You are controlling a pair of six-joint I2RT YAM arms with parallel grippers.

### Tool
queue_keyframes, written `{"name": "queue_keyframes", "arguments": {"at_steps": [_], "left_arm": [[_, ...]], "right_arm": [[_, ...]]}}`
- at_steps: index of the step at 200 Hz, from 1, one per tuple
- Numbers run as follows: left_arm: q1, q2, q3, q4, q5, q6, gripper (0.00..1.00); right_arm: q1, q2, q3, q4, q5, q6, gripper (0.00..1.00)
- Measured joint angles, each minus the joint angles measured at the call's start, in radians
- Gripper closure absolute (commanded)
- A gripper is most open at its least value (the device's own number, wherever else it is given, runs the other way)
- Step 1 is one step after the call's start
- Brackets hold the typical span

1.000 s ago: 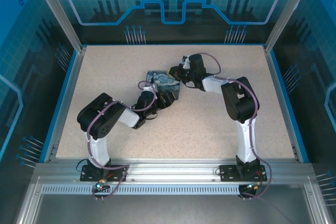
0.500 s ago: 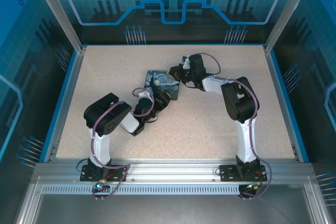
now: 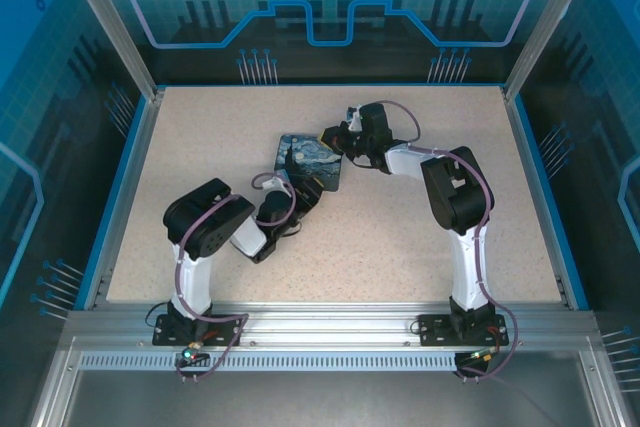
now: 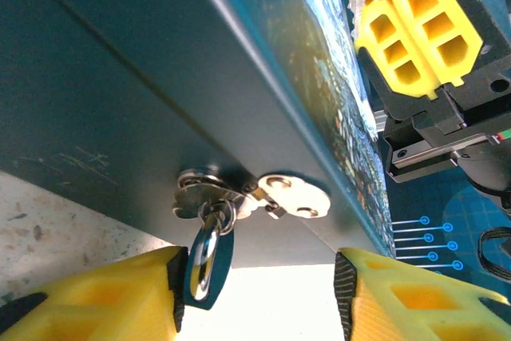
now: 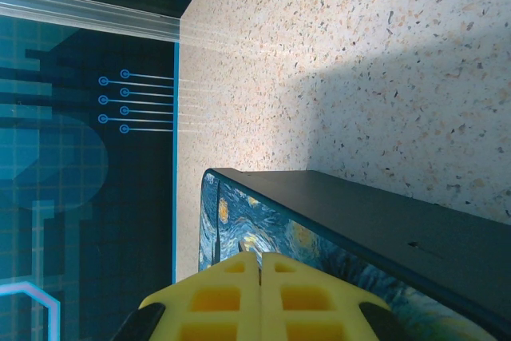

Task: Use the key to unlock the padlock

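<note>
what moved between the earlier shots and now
The left end effector drew back a little from the painted box toward its own base as the left arm folded in. It took hold of nothing and let nothing go. The right end effector, shut at the box's far corner, and the box stayed put.

The box (image 3: pixel 303 154) is blocking the middle of the table (image 3: pixel 200 137), with the right gripper (image 5: pixel 259 265) crowding its far corner and the left gripper (image 4: pixel 259 277) its near wall, while bare surface is lying open on both sides.
</note>
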Motion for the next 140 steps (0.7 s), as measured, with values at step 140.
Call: {"name": "queue_keyframes", "arguments": {"at_steps": [140], "left_arm": [[-0.053,-0.013,0.046,-0.139,-0.169,-0.041,0.66]], "right_arm": [[0.000,0.000,-0.003,0.005,-0.008,0.004,1.00]]}}
